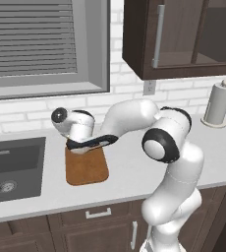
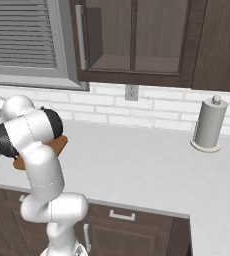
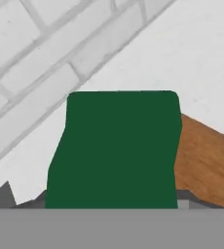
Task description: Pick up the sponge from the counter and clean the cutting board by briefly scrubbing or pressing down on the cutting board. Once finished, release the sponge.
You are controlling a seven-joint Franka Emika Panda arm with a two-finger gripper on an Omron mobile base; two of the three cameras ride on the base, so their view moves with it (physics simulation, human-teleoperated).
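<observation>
The arm reaches left across the tabletop [image 1: 134, 167] and its hand hangs low over the far end of the cutting board [image 1: 88, 170], the brown board lying just right of the dark sink [image 1: 12, 167] and below the window [image 1: 41, 44]. In the hand view the sponge [image 3: 116, 151] sits right in front of the camera, its dark green top facing up, with the wood of the board showing along its right side and the pale tabletop and white brick wall [image 3: 31, 63] beyond it (the yellow layer cannot be seen from here). The pincer [image 1: 75, 146] is hidden by the hand in the left base view; the sponge lies in line between its jaws, but whether they stand free of it or press on its sides I cannot tell. From the right base view the board [image 2: 61, 144] peeks out as a brown sliver behind the arm. A paper towel roll [image 1: 218, 104] stands upright, well apart to the right, near the wall.
</observation>
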